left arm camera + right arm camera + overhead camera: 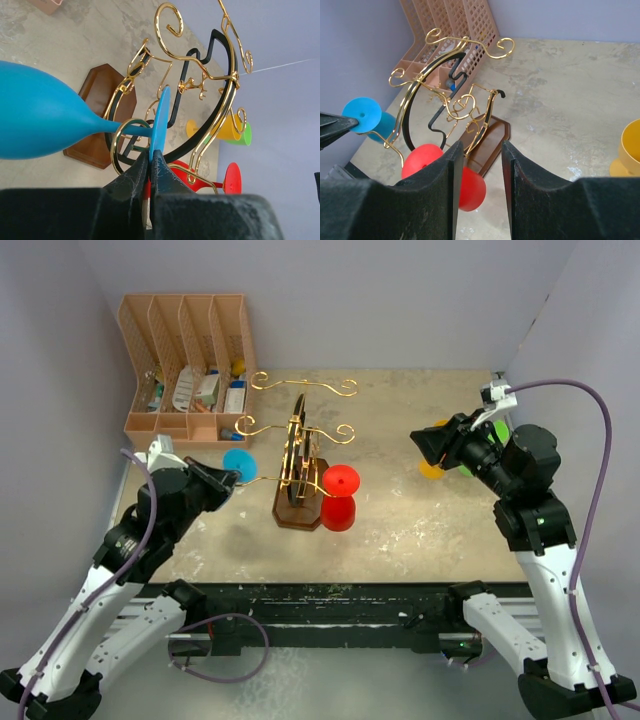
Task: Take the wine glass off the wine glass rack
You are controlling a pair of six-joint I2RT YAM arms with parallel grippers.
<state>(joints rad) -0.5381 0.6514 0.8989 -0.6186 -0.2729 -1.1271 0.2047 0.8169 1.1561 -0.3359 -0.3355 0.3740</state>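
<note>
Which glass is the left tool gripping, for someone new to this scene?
Find the gold wire rack on the brown base mid-table. On its left side hangs a blue glass, its foot pinched by the left tool. The red glass hangs opposite.

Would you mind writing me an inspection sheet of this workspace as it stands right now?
Surface: beige table, scuffed and stained.
Job's things: wine glass rack upright mid-table; blue wine glass hangs from it on the left arm's side, stem in a gold curl; red wine glass hangs on the other side.
Clutter: peach file organiser with small items, back left; yellow glass and green glass beyond the rack, near the right arm.
Grippers: left gripper shut on the blue wine glass's foot; right gripper open, holding nothing, apart from the rack.
Cables: purple cable along each arm, not touching the rack.
Surroundings: plain pale walls on three sides.
</note>
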